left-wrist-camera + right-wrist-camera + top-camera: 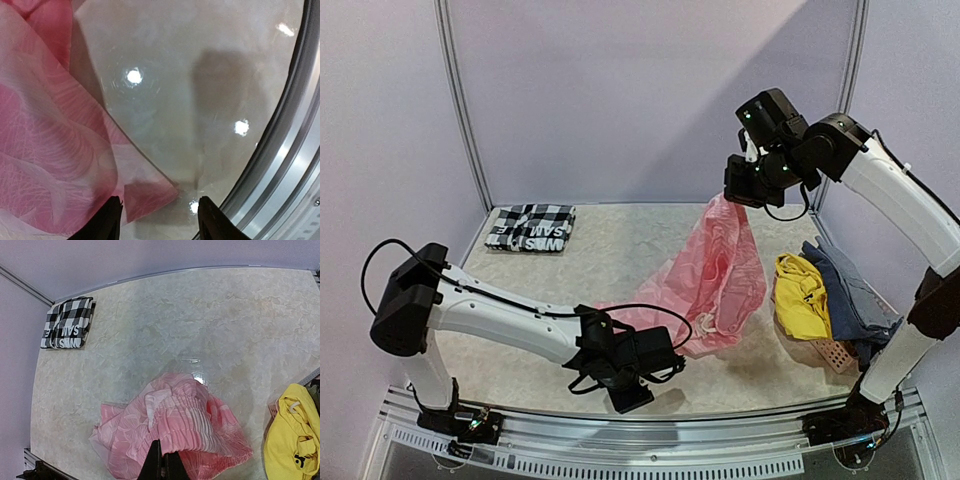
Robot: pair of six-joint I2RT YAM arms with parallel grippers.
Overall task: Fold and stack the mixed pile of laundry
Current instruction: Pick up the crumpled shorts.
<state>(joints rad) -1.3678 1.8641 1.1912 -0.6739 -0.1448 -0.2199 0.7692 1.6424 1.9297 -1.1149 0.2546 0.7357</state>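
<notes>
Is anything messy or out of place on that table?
Yes: at the right edge, the bright yellow garment and blue-grey garment lie crumpled over a small salmon perforated plastic basket that looks tipped. The black-and-white checked shirt sits neatly folded.

Walls (650,90): plain pale lilac panels
Posts (461,100): slim silver uprights at back corners
Table (620,240): glossy beige marbled top
Light: small bright glints (134,76) on the table

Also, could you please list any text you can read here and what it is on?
"SAM": white block letters on the folded checked shirt; the rest is lost in folds.
Second row there: too distorted to read.
No other text visible.
</notes>
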